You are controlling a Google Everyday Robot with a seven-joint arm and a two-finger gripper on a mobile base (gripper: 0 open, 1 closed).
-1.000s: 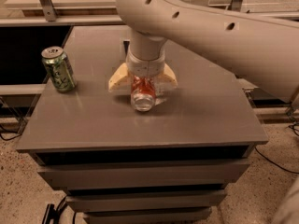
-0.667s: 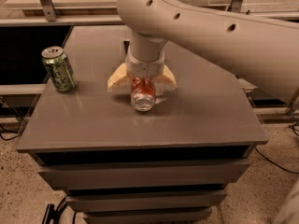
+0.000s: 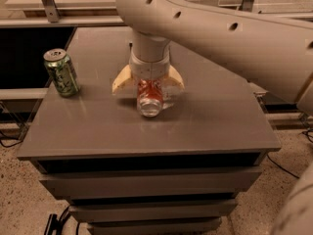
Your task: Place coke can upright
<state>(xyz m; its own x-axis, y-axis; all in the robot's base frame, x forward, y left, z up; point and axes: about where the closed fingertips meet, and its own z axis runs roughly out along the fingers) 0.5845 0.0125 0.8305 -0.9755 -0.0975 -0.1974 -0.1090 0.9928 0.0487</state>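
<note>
The coke can [image 3: 149, 98] lies on its side in the middle of the grey table top [image 3: 205, 121], its silver end facing the camera and its red body pointing away. My gripper [image 3: 148, 85] comes down from above, right over the can. Its two pale yellow fingers [image 3: 121, 82] are spread wide to the left and right of the can, and neither one touches it. The wrist hides the far part of the can.
A green can [image 3: 61, 72] stands upright near the table's left edge. My large white arm [image 3: 234, 38] spans the upper right of the view. The table stands on stacked drawers. Shelving and metal rails run behind it.
</note>
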